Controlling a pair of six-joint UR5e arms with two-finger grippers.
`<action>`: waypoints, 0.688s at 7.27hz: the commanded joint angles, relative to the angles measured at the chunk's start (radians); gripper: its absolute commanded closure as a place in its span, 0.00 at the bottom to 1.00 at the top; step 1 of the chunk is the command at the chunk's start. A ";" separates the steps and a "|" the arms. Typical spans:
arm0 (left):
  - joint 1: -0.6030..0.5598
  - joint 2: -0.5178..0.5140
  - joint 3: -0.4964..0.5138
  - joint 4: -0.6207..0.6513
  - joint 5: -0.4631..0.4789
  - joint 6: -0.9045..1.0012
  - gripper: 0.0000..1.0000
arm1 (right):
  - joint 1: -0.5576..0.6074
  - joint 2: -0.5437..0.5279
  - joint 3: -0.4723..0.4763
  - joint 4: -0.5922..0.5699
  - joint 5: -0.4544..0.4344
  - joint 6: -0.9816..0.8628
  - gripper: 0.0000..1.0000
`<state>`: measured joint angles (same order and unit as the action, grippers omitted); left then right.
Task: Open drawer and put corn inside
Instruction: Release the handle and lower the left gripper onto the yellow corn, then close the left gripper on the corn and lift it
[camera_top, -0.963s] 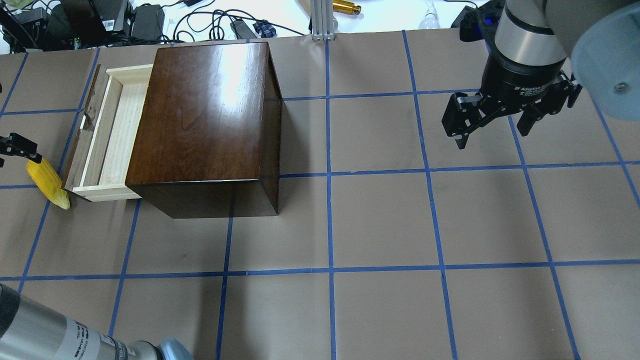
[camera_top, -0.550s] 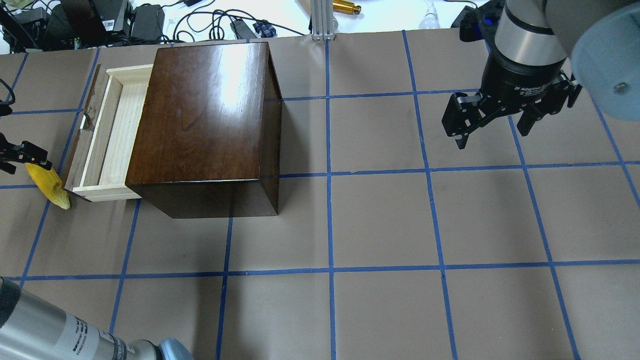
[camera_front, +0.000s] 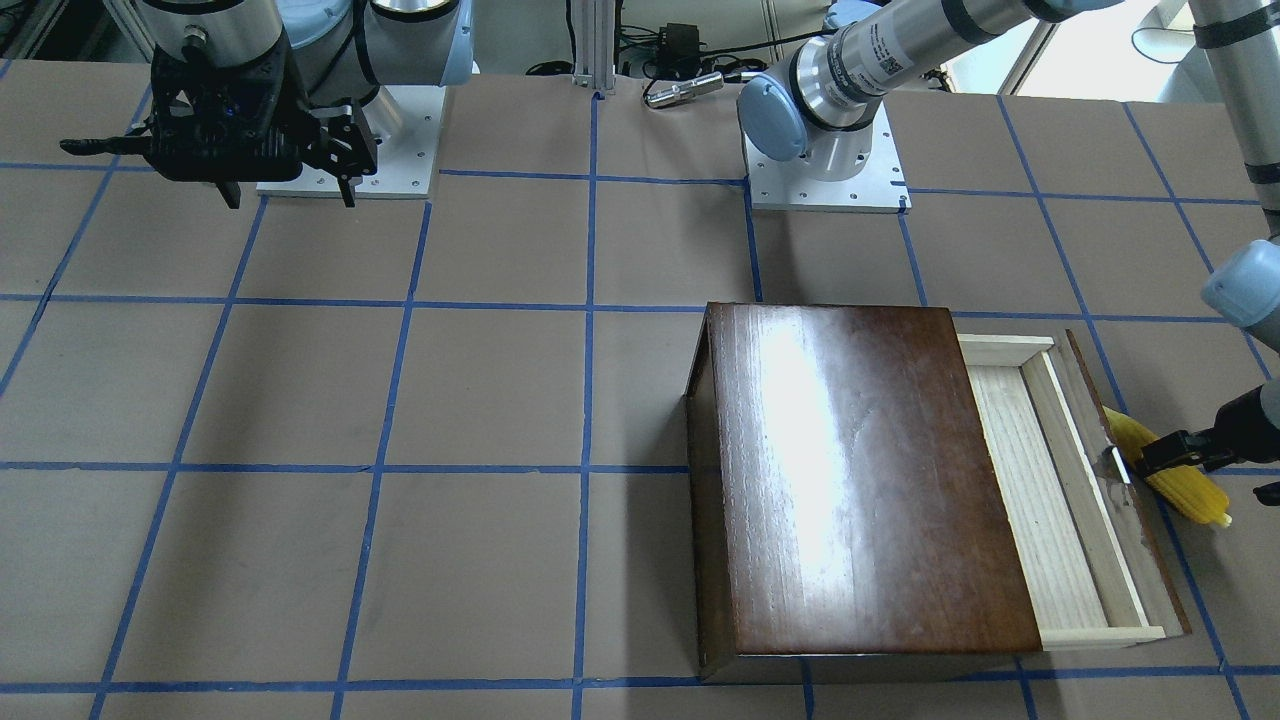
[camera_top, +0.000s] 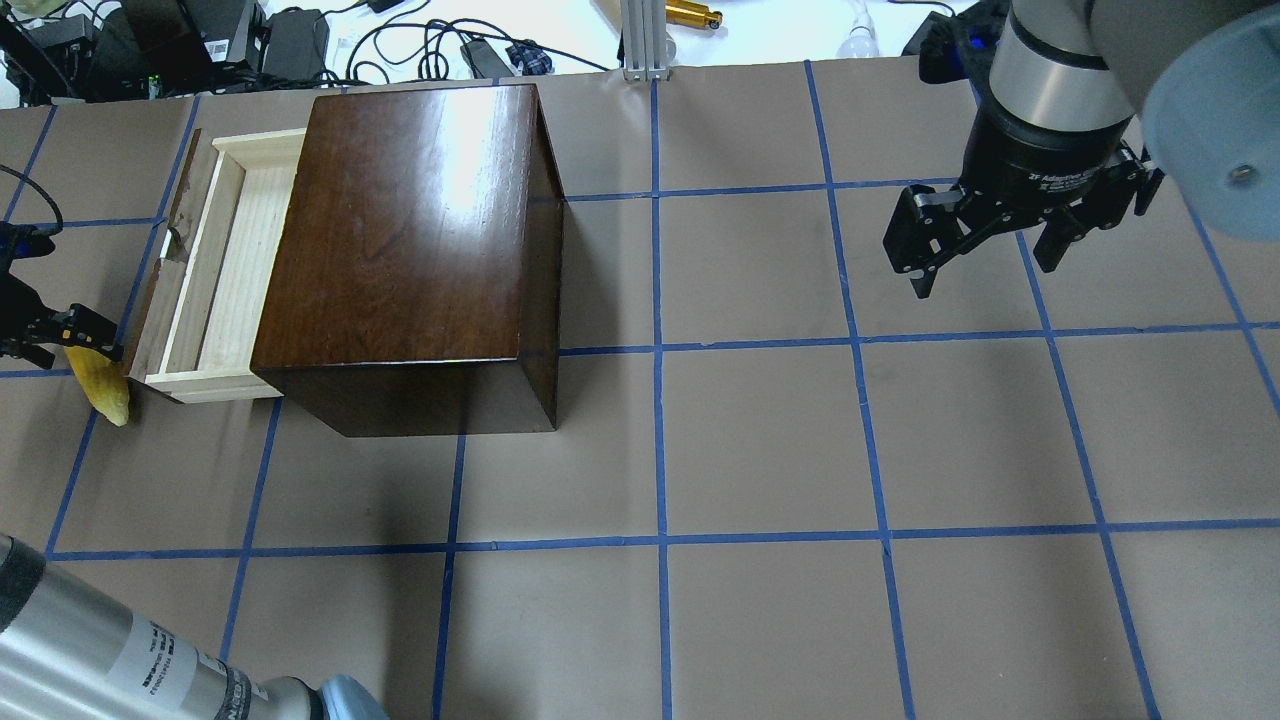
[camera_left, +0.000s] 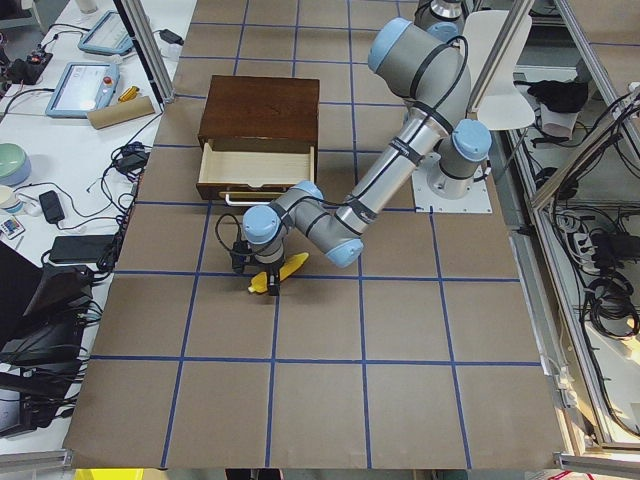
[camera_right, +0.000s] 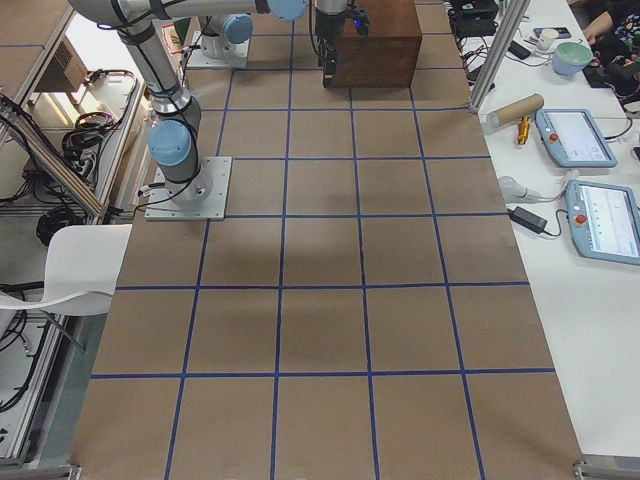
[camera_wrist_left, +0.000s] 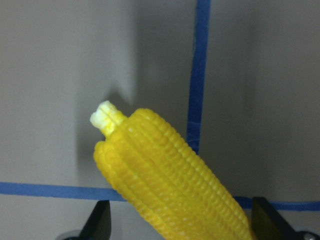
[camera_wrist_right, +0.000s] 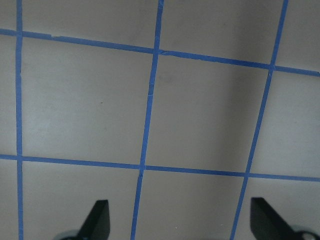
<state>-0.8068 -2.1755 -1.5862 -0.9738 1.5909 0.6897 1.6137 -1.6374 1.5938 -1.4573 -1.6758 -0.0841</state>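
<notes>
The left arm reaches out low from its base, forearm stretched long over the table (camera_top: 760, 440) and wrist bent so that the left gripper (camera_top: 55, 340) points down just outside the drawer (camera_top: 235, 270). Its two fingers stand wide apart, one on each side of the corn (camera_top: 100, 385), astride the cob and not closed on it; in the wrist view one dark fingertip sits right at the edge of the yellow cob. The right arm hangs upright over the far side of the table, and the right gripper (camera_top: 985, 275) hovers above bare paper with its fingers spread wide, holding nothing.

The corn is bright yellow with neat rows of bumpy kernels, thick at one end and tapered at the other, with a small pale stub showing at one end. It lies flat on the table across a blue tape line, just beside the drawer's dark front panel. The drawer stands pulled out of the dark-brown box (camera_top: 410, 220), its pale wood floor showing
</notes>
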 joint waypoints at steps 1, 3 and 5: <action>0.000 -0.012 0.000 0.003 -0.003 -0.001 0.00 | 0.000 -0.001 0.000 0.000 -0.001 0.000 0.00; 0.000 -0.020 -0.001 0.004 -0.005 -0.002 0.00 | 0.000 -0.001 0.000 0.000 0.001 0.000 0.00; 0.000 -0.026 0.000 0.014 -0.005 -0.002 0.00 | 0.000 0.001 0.000 0.000 -0.001 0.000 0.00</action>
<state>-0.8069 -2.1985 -1.5873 -0.9636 1.5863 0.6880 1.6137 -1.6381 1.5938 -1.4573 -1.6756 -0.0843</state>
